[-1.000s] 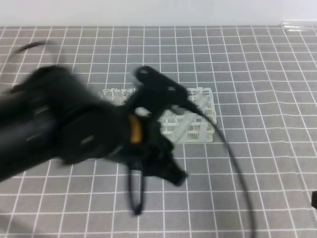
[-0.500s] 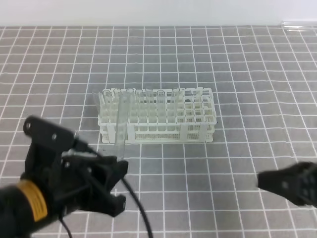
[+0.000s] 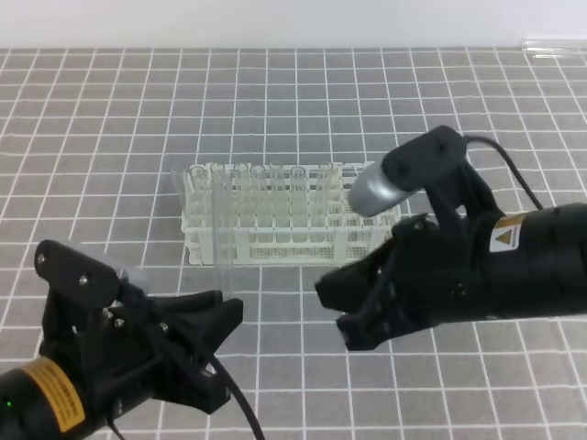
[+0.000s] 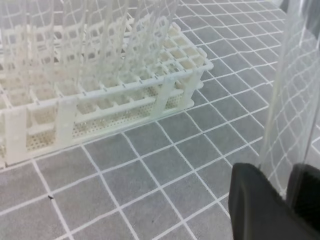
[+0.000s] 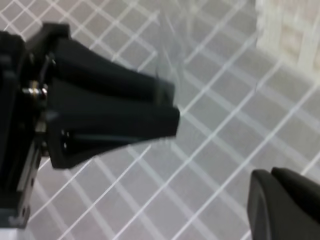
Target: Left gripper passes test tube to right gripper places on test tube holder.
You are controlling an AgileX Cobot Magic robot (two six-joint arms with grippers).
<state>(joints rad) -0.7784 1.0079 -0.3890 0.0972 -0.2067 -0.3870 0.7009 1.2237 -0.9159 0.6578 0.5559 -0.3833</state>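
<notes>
My left hand [image 3: 215, 316], near left, is clamped on the test tube's [image 3: 224, 234] lower end, tube upright in front of the holder. My right hand [image 3: 344, 307], fingers together, sits just right of it, not touching. Handover not yet made. The test tube holder [image 3: 362, 240], farther back on the table [image 3: 477, 119], awaits placement.

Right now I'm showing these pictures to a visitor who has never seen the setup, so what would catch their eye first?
Two big black arms fill the front of the high view: the left gripper at lower left holds a clear test tube upright, and the right gripper, shut, faces it from the right without touching the tube. Behind them the white test tube holder stands on the grey grid-patterned table, with several tubes already standing in it.
</notes>
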